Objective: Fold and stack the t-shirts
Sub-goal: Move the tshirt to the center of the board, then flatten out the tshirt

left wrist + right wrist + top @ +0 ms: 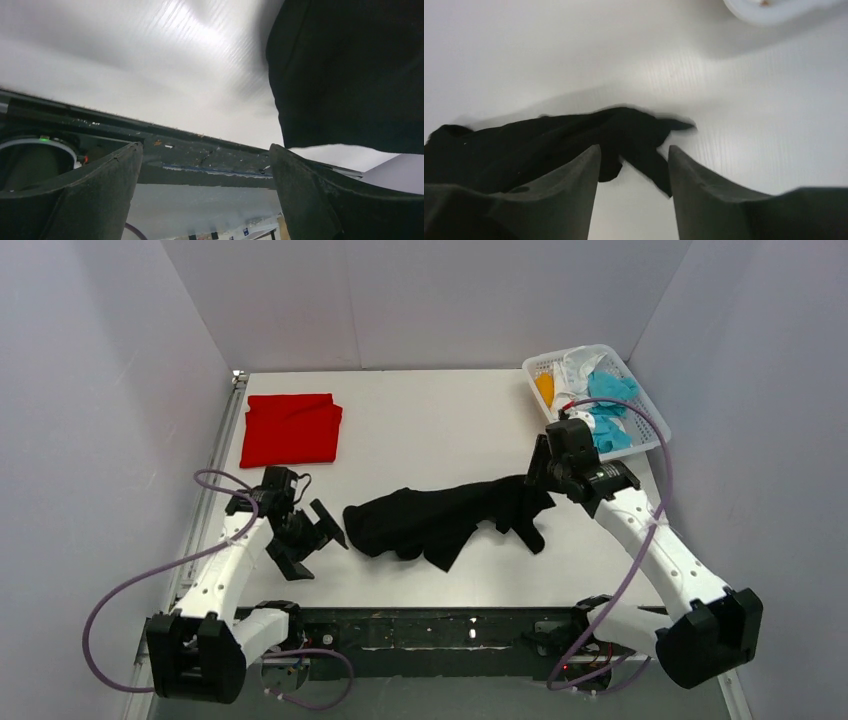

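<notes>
Your left claw [312,535] is hanging spread wide with nothing between its fingers, and the crumpled black t-shirt [440,520] is lying just to its right on the table [450,420]. Your right claw [545,465] is hovering spread at that shirt's other end, not pinching it. The folded red t-shirt [291,429] is lying beyond the left claw, and the basket [538,365] is sitting just beyond the right one.

White left arm [225,570] and white right arm [655,535] carrying black joints [195,655], purple cables [86,630] looping from both, dark wedge fingers [90,200] showing scuffed faces.
</notes>
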